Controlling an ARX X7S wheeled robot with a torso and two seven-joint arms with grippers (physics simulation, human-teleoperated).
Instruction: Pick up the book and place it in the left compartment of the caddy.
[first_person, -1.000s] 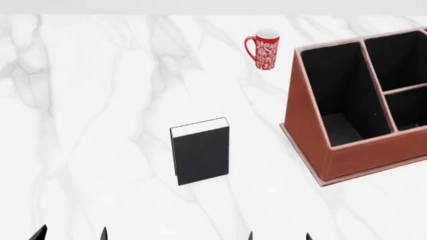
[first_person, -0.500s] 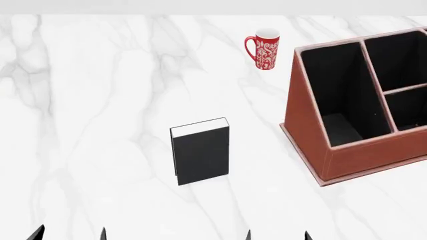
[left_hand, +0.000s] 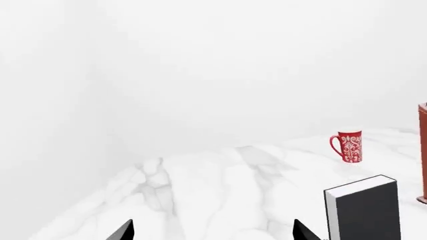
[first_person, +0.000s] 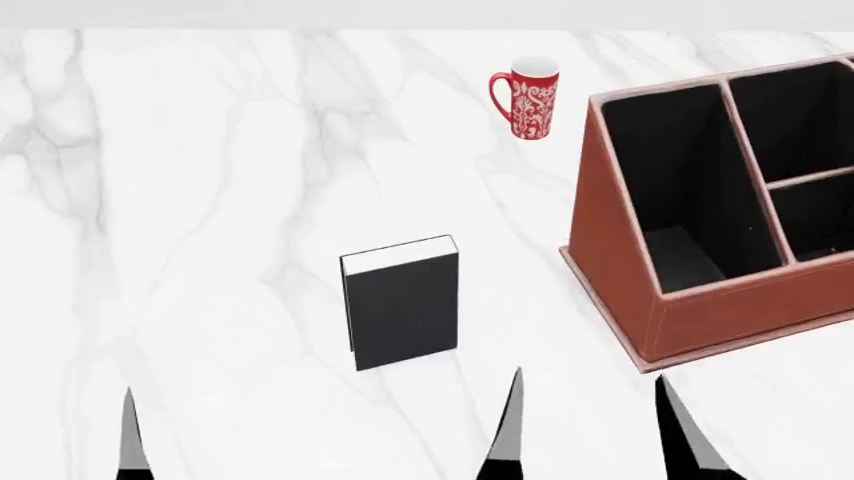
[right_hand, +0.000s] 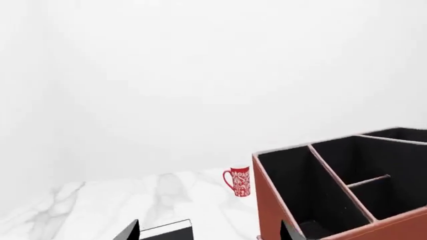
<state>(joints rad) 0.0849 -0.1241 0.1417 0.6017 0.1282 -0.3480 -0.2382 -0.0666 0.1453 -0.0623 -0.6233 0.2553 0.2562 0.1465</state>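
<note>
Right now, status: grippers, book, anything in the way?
Right gripper open, empty. Left gripper open, empty. Book upright on table, untouched. Left compartment empty. Mug well behind, off the path.

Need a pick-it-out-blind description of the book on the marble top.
On the white marble table, find the big reddish-brown caddy at the right. The book stands upright, alone, to its left and nearer the robot. Plain black cover, white page edges on top; the red patterned mug sits farther back.
</note>
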